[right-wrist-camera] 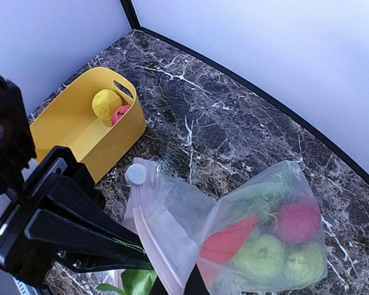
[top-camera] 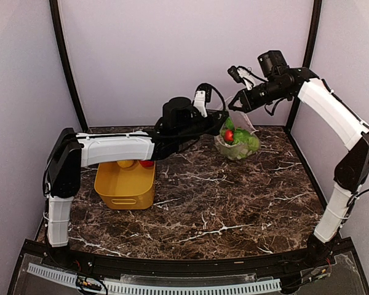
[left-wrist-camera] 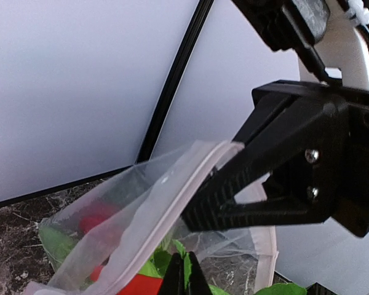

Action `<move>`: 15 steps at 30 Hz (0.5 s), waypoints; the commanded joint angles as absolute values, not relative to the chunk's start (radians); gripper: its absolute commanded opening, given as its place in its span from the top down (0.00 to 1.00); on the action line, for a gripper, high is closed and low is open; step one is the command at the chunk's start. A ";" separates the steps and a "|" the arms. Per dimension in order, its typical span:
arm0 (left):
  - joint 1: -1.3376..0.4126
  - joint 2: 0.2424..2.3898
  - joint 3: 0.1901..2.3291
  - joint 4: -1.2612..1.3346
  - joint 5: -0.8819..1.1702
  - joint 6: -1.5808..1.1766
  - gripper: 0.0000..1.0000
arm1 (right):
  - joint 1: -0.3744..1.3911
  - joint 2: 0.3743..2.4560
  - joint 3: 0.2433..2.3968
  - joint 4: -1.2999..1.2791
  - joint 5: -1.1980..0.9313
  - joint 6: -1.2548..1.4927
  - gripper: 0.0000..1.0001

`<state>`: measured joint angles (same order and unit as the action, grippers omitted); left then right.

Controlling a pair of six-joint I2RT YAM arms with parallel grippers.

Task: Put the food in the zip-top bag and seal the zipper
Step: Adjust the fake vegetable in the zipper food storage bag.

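The zip-top bag [top-camera: 238,146] hangs upright at the back right, its bottom on the table. It holds a red apple [right-wrist-camera: 298,221], a pointed red item [right-wrist-camera: 230,239] and green round fruits [right-wrist-camera: 264,255]. My right gripper [right-wrist-camera: 179,287] is shut on the bag's zipper [right-wrist-camera: 154,239] edge and holds the mouth up. It shows from above [top-camera: 234,107] and in the left wrist view [left-wrist-camera: 234,190]. My left gripper [left-wrist-camera: 186,283] is shut on a leafy green [left-wrist-camera: 187,265] at the bag's open mouth [top-camera: 221,121]. The leaf also shows in the right wrist view [right-wrist-camera: 135,281].
A yellow basket [top-camera: 124,190] stands at the left under my left arm, holding a lemon [right-wrist-camera: 106,103] and a red apple [right-wrist-camera: 120,114]. Walls close the back and both sides. A round white cap [right-wrist-camera: 135,174] sits at one end of the zipper.
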<state>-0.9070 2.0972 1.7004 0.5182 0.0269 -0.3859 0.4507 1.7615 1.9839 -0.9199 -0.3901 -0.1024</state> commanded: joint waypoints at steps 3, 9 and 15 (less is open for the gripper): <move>-0.907 2.145 1.931 0.163 -0.031 -0.302 0.99 | 0.459 1.708 1.998 -0.872 -0.466 -0.077 1.00; -0.892 2.192 1.965 0.106 -0.008 -0.314 0.99 | 0.458 1.670 2.043 -0.866 -0.453 -0.067 1.00; -0.903 2.191 2.005 0.079 0.126 -0.328 0.96 | 0.443 1.685 2.074 -0.856 -0.444 -0.038 1.00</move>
